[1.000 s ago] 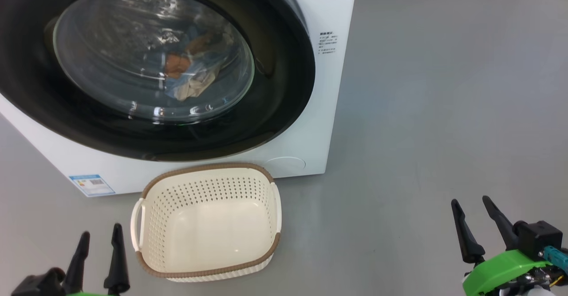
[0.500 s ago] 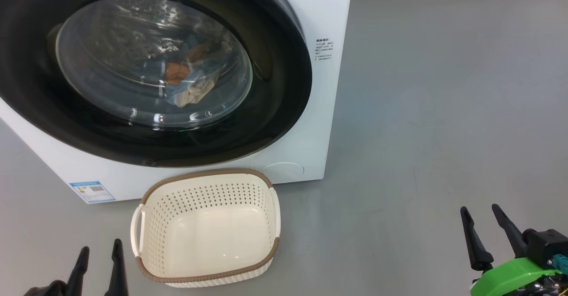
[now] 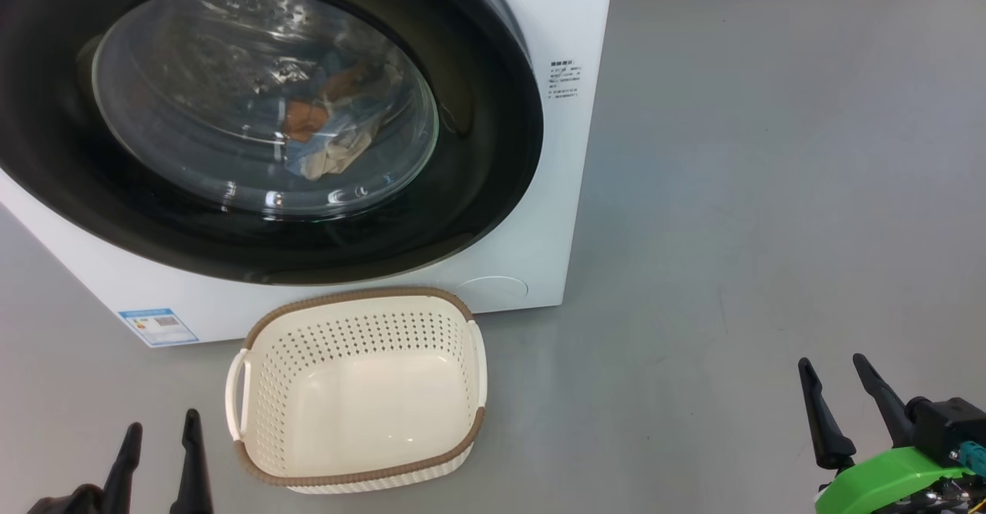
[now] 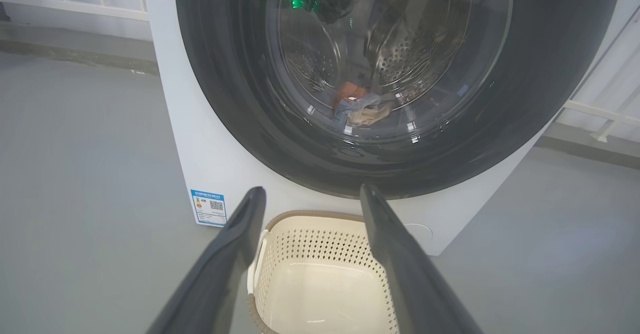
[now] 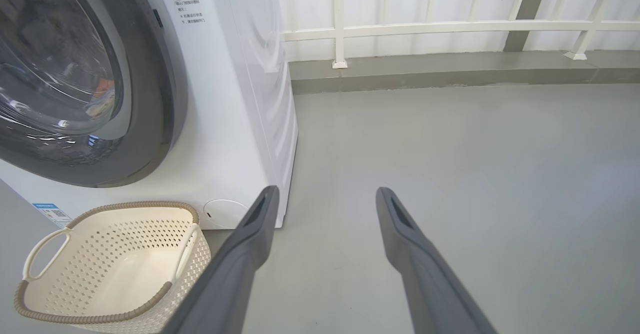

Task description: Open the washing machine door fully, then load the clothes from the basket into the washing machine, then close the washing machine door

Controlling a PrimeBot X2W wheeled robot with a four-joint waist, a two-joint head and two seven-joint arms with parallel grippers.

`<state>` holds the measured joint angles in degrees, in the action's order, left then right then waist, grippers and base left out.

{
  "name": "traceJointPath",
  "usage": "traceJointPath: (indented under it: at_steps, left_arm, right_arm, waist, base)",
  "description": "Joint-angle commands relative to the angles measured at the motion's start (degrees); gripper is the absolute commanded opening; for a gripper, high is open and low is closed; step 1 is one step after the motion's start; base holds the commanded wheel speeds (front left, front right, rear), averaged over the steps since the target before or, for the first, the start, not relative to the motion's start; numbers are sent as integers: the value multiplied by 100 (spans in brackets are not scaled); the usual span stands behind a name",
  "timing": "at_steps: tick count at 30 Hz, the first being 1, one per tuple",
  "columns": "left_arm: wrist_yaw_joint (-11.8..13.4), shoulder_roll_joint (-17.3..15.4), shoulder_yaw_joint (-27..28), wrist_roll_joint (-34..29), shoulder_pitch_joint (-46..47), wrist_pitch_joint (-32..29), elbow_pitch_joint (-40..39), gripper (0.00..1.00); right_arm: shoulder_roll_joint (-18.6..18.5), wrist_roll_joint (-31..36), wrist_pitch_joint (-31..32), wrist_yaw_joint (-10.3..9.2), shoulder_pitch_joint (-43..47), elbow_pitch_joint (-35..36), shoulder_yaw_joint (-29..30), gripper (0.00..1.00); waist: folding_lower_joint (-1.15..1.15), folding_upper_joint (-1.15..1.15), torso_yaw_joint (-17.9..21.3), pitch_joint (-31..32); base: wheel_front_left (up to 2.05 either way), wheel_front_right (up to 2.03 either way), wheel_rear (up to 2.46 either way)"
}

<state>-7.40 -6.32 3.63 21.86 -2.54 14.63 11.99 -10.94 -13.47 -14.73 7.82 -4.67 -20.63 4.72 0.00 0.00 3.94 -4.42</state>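
Basket [image 3: 362, 329] stands on grey floor [image 3: 732, 190] before the washing machine [image 3: 539, 213], clothes [image 3: 323, 140] behind its shut door [image 3: 477, 152], left gripper [image 3: 162, 420] and right gripper [image 3: 832, 360] jaws wide.

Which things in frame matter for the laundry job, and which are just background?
Job:
washing machine
door, shut
clothes, behind the glass
basket, empty

Lying about:
blue label
round flap
white railing
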Motion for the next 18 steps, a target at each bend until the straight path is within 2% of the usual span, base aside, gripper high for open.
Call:
traceJointPath:
  at_steps: [1,2,10,18]
  left_arm:
    - [-9,-102,211,-96,82,37,-171,100]
    - [1,5,2,-34,3,0,9,0]
    - [1,287,-112,-13,-4,-13,460,0]
    - [0,305,-90,419,37,-144,455,0]
  right_arm:
    - [-80,-7,-27,-33,-86,144,-104,100]
    - [8,-2,1,1,-1,-23,-6,0]
    - [292,-15,13,1,22,-514,-37,0]
    - [338,-496,147,-1,20,-458,-19,0]
  waist:
    - [0,0,-2,-2]
    - [0,0,-2,-3]
    - [0,0,-2,-2]
    - [12,0,-26,39]
  base:
    - [0,0,0]
    - [0,0,0]
    - [0,0,0]
    - [0,0,0]
